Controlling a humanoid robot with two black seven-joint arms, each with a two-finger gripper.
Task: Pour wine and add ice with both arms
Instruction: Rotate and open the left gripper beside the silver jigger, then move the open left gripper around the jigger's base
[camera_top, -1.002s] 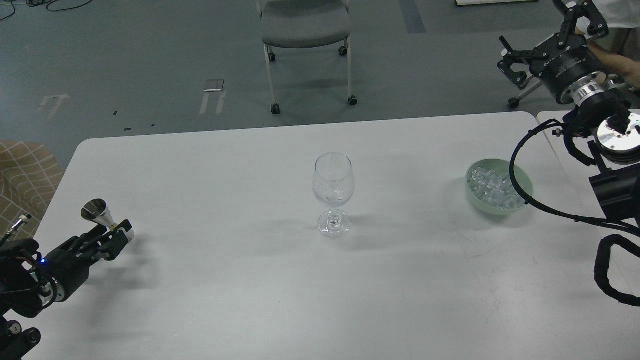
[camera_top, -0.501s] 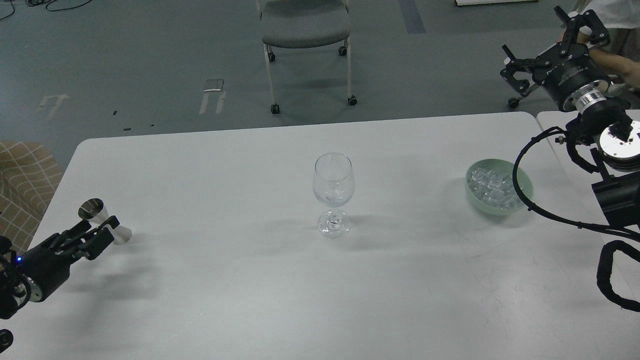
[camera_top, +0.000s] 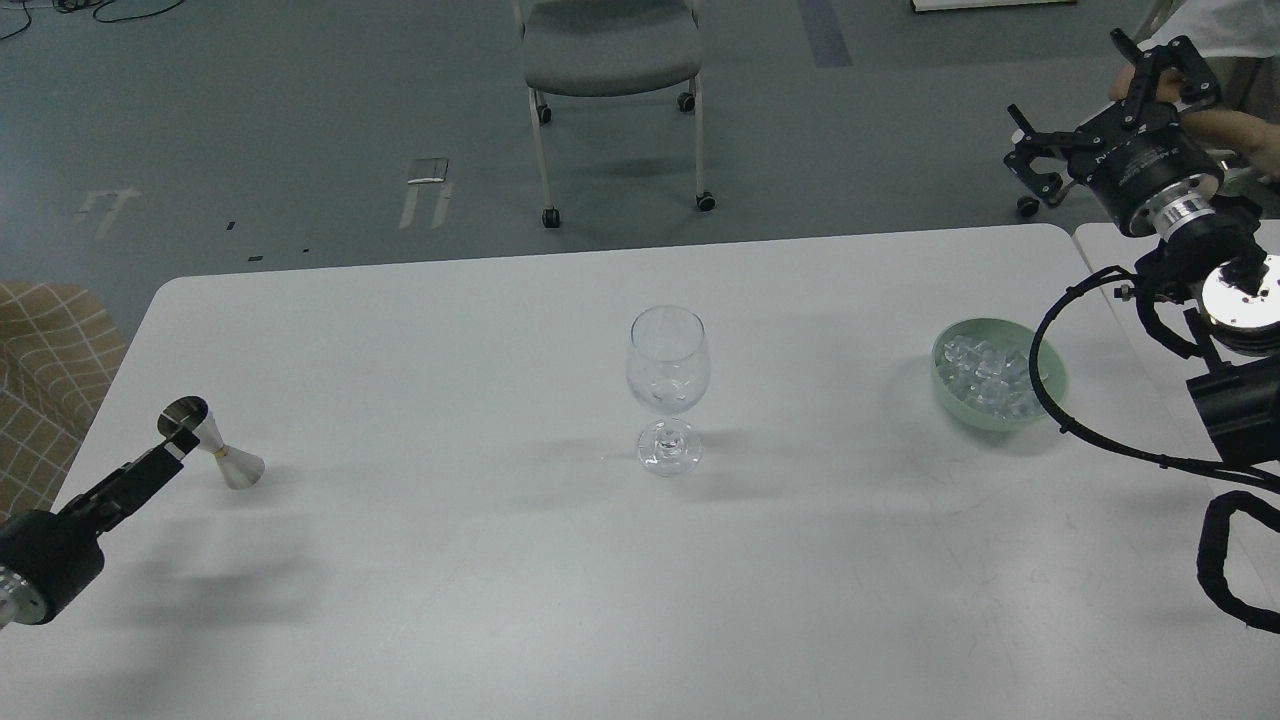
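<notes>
A clear wine glass (camera_top: 667, 385) stands upright near the middle of the white tabletop (camera_top: 500, 580), its bowl looking nearly empty; whether any wine lies in it cannot be told from this view. To its right, well apart, a pale green bowl (camera_top: 1046, 398) holds the ice (camera_top: 985, 375), a heap of small glassy cubes, and a looped black cable (camera_top: 1050, 390) from the right arm (camera_top: 1225, 400) hangs across the bowl's right side. At the tabletop's left edge a small steel jigger (camera_top: 222, 452) stands with its smaller cup on the surface and its upper cup tilted toward the camera. The left gripper (camera_top: 165, 462) reaches in from the lower left, its tip overlapping the jigger's upper cup; its fingers are seen end-on as one dark bar, so whether they are apart, together or touching the jigger cannot be told. The right gripper (camera_top: 1105, 110) is raised beyond the tabletop's far right corner, above the floor, its fingers (camera_top: 1035, 165) spread wide apart with nothing between them. A person's hand (camera_top: 1130, 78) and forearm show just behind it. A grey wheeled chair (camera_top: 610, 50) stands on the floor past the far edge.
</notes>
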